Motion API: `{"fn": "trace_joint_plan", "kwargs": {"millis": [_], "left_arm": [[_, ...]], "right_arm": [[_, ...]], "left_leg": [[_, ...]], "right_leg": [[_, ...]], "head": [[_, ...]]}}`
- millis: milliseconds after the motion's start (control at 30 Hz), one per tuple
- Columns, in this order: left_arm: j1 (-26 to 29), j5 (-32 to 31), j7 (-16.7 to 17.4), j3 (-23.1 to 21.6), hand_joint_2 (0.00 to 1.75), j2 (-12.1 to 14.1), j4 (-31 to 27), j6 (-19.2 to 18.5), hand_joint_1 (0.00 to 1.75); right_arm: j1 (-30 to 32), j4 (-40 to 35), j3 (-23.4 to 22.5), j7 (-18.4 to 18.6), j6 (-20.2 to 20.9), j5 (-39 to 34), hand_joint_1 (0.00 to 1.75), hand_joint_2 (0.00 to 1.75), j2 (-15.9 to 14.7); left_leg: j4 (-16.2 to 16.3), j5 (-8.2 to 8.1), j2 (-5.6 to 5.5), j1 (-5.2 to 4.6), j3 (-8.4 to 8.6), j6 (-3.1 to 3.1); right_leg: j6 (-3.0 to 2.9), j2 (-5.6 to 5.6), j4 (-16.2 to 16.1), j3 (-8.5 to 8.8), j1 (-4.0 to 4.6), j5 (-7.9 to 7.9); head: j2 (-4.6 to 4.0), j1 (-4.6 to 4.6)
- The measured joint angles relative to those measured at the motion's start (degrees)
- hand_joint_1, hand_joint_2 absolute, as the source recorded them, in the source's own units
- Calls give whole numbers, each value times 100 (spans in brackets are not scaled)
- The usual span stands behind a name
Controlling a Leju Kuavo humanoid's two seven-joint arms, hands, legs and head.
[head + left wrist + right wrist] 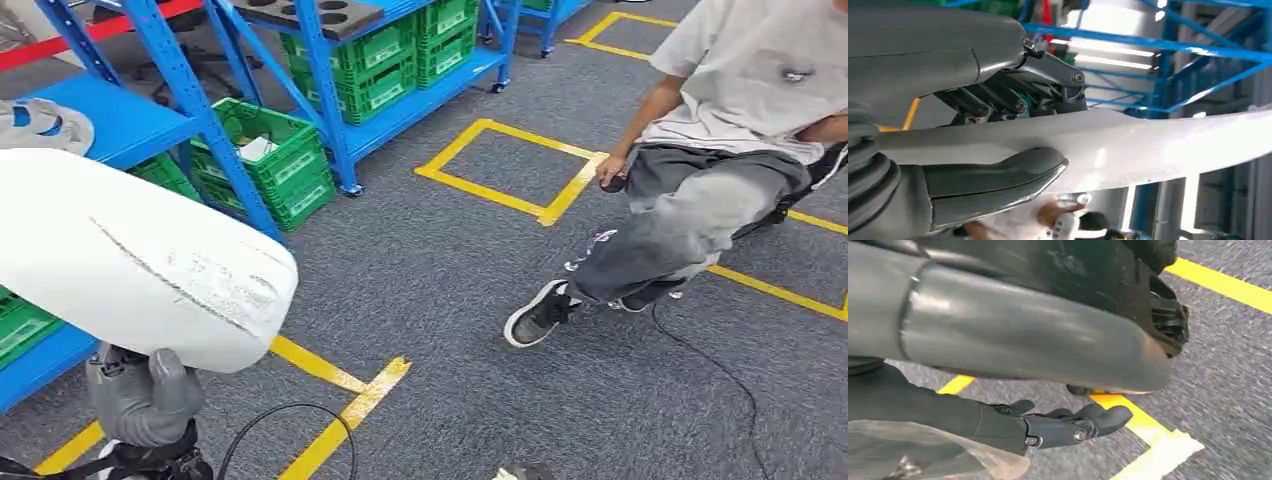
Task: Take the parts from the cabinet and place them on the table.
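Left hand point(140, 395) grips a large white moulded part point(140, 265), thumb point(998, 175) under it, dark fingers point(1008, 102) over the top. Part is smooth, curved, rounded at the end, with a scuffed patch and a thin dark scratch line across its face. It is held in the air above grey carpet floor point(450, 300) with yellow tape lines point(350, 405), beside the blue rack point(180, 90) holding green crates point(275, 160). Right hand point(1063, 422) empty, fingers loosely spread, hanging over floor. Seated person point(720, 140) far right.

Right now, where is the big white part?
The white part is held in the left robot hand at the head view's lower left, in front of the blue shelving and its green crates.
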Motion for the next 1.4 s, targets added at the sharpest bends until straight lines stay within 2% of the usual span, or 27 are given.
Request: {"fn": "trace_joint_plan", "kwargs": {"millis": [67,100,133,167,233,267,300,367,400,433,567,600,667,733,767,833,900,933,967,1067,1100,1133,1167,1233,1300,1333,1400], "left_arm": [[-6,9,-2,-9,175,-4,0,2,175],[-14,13,-2,-11,175,-11,0,2,175],[-6,11,-2,-18,175,-18,0,2,175],[0,11,-4,-17,175,-22,0,2,175],[24,26,-2,-9,175,-20,0,2,175],[24,29,-2,-9,175,-22,2,2,175],[22,31,-2,-9,175,-20,2,2,175],[19,31,-2,-11,175,-22,2,7,175],[17,31,-2,-11,175,-22,2,7,175],[16,31,-2,-11,175,-24,2,7,175],[-14,28,-2,-20,175,-28,2,39,175],[-32,28,-2,-22,175,-28,2,50,175],[-36,2,4,-22,175,-28,2,72,175],[-8,-13,9,-17,175,-13,4,101,175],[-7,-18,9,-17,175,-5,4,107,175],[-8,-28,7,-13,175,2,4,131,175],[-9,-52,4,-13,175,2,4,142,175],[-11,-59,4,-11,175,4,4,146,175],[8,-63,2,-11,175,4,4,149,175],[-6,-68,-2,-9,175,7,7,155,175],[-12,-66,-4,-18,175,0,7,155,175],[-17,-68,-2,-24,175,-4,7,155,175],[-15,-66,-11,-26,175,-13,7,155,175],[10,-66,-11,-17,175,-11,7,162,175],[10,-68,-11,-20,175,-11,7,164,175],[9,-68,-11,-20,175,-11,7,166,175],[7,-68,-13,-22,175,-11,7,168,175]], "right_arm": [[48,0,-4,0,0,-2,0,0,4],[62,0,-11,0,-4,-2,0,0,7],[59,0,-22,0,-4,-4,0,0,7],[45,0,-33,-2,-4,-4,0,0,6],[29,0,-39,-2,-4,-4,0,0,7],[34,0,-39,-2,-4,-7,0,0,6],[48,0,-44,-2,-4,-9,0,0,6],[64,0,-57,-2,-4,-33,0,0,6],[61,0,-70,0,-4,-48,0,0,6],[44,-2,-79,0,-4,-53,0,0,7],[35,-2,-127,44,85,-112,0,0,4],[40,-2,-138,44,114,-122,0,0,4],[34,-2,-146,42,131,-149,0,0,2],[12,-2,-155,42,133,-157,0,0,2],[13,-2,-171,42,140,-171,0,0,2],[31,-2,-218,31,140,-199,0,0,2],[29,-2,-236,24,140,-207,0,0,2],[26,-2,-243,24,140,-208,0,0,4],[0,-2,-249,24,140,-212,0,0,2],[33,-2,-275,24,140,-214,0,0,4],[44,-2,-280,24,140,-214,0,0,4],[52,-2,-284,20,140,-219,0,0,4],[45,-2,-286,13,140,-236,0,0,4],[15,-2,-306,-2,140,-267,0,0,4],[27,-2,-339,-11,140,-302,0,0,4],[39,-2,-361,-11,140,-306,0,0,4],[46,-2,-385,-18,140,-313,0,0,4]], "left_leg": [[-37,44,102,-8,-8,58],[-83,85,219,31,10,101],[-95,92,287,24,10,128],[-95,95,368,8,1,138],[-91,93,573,-12,-12,144],[-87,93,666,-14,-15,144],[-87,92,750,-15,-13,144],[-87,87,891,-16,-6,137],[-87,79,943,-17,7,123],[-88,73,991,-31,19,109],[-98,66,1193,-69,40,-11],[-66,7,1119,-47,33,-66],[411,-363,641,-27,-125,-91],[1366,-820,517,-25,-532,-96],[1662,-893,511,-27,-669,-96],[1448,-600,506,-25,-579,-78],[459,-9,365,-18,-155,-41],[134,59,28,6,-14,-11],[24,44,-175,37,-14,-6],[31,19,-9,-27,-39,43],[-54,63,88,29,-21,98],[-76,82,191,23,8,127],[-80,84,268,14,7,160],[-78,75,479,-12,1,172],[-75,66,663,-15,2,173],[-75,56,738,-15,8,168],[-75,30,874,-14,38,144]], "right_leg": [[85,114,-29,-37,-20,50],[88,-32,26,-111,-22,-12],[118,-392,221,-195,18,-167],[148,-563,593,-362,16,-382],[181,-672,1510,-776,2,-761],[191,-680,1756,-875,2,-807],[193,-689,1682,-818,2,-713],[167,-770,794,-299,6,-271],[144,-924,236,32,17,-81],[131,-1205,-72,177,65,-190],[-5,-949,-77,98,96,-119],[-61,-888,-141,198,36,-76],[-116,-775,-141,186,34,-46],[-136,-614,-138,159,43,-32],[-140,-533,-132,151,50,-27],[-138,-365,-111,154,55,-25],[-126,-186,-67,159,54,-31],[-114,-125,-48,133,39,-36],[-69,-55,18,69,76,-35],[64,134,-24,-41,-8,42],[83,149,-3,-115,3,33],[98,-251,100,-157,40,-50],[133,-523,383,-296,46,-240],[184,-661,1289,-732,20,-658],[217,-675,1746,-941,5,-742],[222,-690,1564,-832,2,-591],[202,-819,548,-259,2,-121]], "head": [[-2,-2],[0,-7],[-2,42],[0,74],[-2,74],[-2,70],[0,72],[-2,72],[-2,72],[-2,70],[-2,66],[-2,63],[0,26],[-2,18],[-2,13],[-2,17],[-2,15],[-2,18],[-2,26],[0,33],[0,26],[-2,37],[0,81],[-2,77],[-2,81],[-2,74],[-2,76]]}}
